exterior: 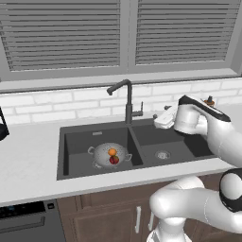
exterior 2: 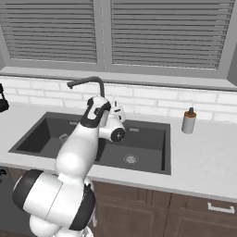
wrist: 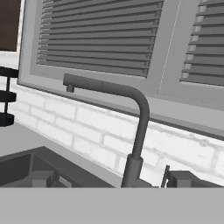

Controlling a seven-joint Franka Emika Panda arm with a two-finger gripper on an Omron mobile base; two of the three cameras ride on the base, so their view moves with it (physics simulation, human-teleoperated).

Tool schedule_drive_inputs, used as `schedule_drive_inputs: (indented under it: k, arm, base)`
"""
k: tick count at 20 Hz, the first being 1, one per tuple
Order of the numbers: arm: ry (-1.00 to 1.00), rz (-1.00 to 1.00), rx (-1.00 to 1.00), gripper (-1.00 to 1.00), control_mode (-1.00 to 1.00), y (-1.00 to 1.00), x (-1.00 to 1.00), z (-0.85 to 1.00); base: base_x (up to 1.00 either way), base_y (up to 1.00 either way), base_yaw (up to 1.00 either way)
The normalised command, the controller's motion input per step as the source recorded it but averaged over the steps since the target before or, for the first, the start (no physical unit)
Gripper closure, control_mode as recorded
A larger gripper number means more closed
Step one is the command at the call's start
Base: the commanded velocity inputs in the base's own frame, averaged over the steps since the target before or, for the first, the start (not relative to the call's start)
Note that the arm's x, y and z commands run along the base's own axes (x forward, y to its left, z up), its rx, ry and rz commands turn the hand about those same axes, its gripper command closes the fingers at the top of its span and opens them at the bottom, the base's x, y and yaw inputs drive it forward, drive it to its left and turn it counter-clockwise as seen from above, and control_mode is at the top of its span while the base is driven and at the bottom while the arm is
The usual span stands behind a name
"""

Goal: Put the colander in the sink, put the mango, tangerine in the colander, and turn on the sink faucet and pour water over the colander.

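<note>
White arm's gripper (exterior: pixel 163 119) wide open, empty, near faucet (exterior: pixel 127 101) lever.

In the sink's (exterior: pixel 71 156) left basin sits the colander (exterior: pixel 100 153), with the tangerine (exterior: pixel 112 151) and mango (exterior: pixel 114 160) in it. The sink faucet (exterior: pixel 126 97) rises behind the divider; my gripper (exterior: pixel 163 119) hangs right of it, over the right basin

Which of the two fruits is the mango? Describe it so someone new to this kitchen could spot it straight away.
Start at the dark double sink under the window and look in its left basin, where the silvery colander sits. Two small fruits lie inside it. The mango is the dark red one nearer the front; the tangerine behind it is plain orange.
</note>
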Motion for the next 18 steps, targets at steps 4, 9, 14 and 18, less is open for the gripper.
schedule_drive_inputs:
  k: [4,9,14,18]
  arm:
    - [0.01,-0.09,0.0,-1.0,-1.0,-0.03,0.44,0.0]
    - [0.02,-0.07,0.01,-1.0,-1.0,-0.12,0.39,0.05]
    - [0.0,-0.02,0.0,-1.0,-1.0,-0.21,0.28,-0.05]
    - [0.01,0.0,0.0,-1.0,-1.0,-0.22,0.36,-0.08]
  base:
    - [0.0,0.0,0.0]
    - [0.0,0.0,0.0]
    - [0.0,0.0,0.0]
    - [0.0,0.0,0.0]
